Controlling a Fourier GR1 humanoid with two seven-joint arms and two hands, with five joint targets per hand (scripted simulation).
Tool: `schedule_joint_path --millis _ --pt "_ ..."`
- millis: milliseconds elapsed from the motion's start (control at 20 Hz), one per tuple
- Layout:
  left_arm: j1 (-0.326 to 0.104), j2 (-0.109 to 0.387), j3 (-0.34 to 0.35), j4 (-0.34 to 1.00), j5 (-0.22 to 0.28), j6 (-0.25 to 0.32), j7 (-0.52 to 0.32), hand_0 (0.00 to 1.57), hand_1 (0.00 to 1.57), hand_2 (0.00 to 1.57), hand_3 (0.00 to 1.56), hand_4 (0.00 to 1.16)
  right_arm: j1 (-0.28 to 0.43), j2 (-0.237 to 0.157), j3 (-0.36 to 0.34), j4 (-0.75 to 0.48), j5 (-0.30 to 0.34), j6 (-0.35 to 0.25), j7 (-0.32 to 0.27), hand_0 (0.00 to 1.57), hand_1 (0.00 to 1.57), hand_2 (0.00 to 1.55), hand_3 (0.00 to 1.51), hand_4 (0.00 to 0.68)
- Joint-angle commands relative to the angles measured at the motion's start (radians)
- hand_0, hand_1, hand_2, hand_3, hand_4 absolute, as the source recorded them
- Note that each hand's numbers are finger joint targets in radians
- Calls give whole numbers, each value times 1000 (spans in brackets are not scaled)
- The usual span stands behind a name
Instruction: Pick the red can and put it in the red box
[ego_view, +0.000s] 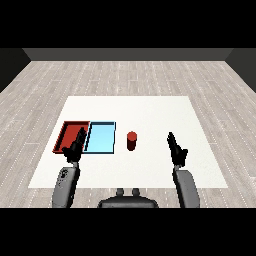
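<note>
- red tray (67, 131): we see our left hand (76, 146) over its near edge, fingers straight
- light blue tray (101, 138): we see nothing inside
- red can (131, 141): upright on table (150, 110), just right of trays
- right hand (176, 149): fingers straight, holding nothing

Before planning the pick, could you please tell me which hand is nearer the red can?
Right. The right hand is just right of the small red cylindrical can; the left hand lies left of the light blue tray.
</note>
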Motion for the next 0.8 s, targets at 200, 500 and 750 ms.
schedule_joint_path --millis 200,500,750 --pt "17 -39 -9 -4 -13 -12 57 0 0 0 0 0 -31 -29 -50 37 -54 90 -15 0 0 0 0 0" --pt "49 -55 30 -47 23 -60 -372 0 0 0 0 0 -4 -34 -74 -34 -120 179 -319 0 0 0 0 0" --pt "23 -39 59 -11 38 -86 -397 0 0 0 0 0 -80 -35 -101 43 -127 186 -323 0 0 0 0 0"
